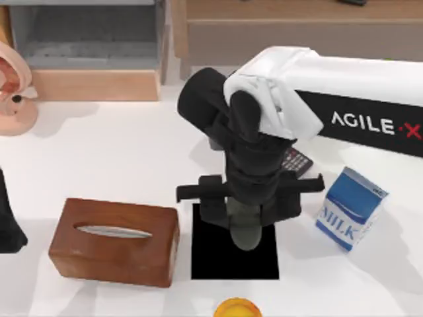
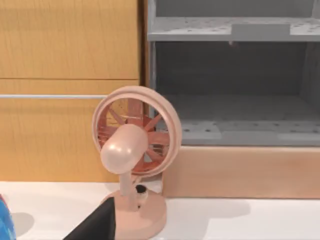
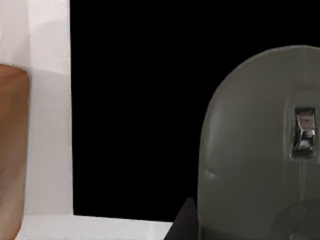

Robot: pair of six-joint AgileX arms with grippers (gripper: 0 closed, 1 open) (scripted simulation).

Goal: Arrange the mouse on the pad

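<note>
The matte-black pad (image 1: 211, 261) lies flat near the table's front middle. A grey mouse (image 1: 246, 232) with a scroll wheel sits over the pad's upper part; I cannot tell whether it touches the pad. My right gripper (image 1: 248, 210) reaches down from the right, its dark fingers on either side of the mouse, shut on it. In the right wrist view the mouse (image 3: 255, 150) looms close over the pad (image 3: 140, 100), with one fingertip (image 3: 185, 222) against its edge. My left arm (image 1: 6, 224) is parked at the table's left edge.
A brown tissue box (image 1: 115, 241) stands just left of the pad. A blue milk carton (image 1: 350, 208) stands to its right, a small dark keypad device (image 1: 297, 162) behind the arm. A pink fan (image 1: 13, 89) is far left, a yellow object (image 1: 238, 308) at the front edge.
</note>
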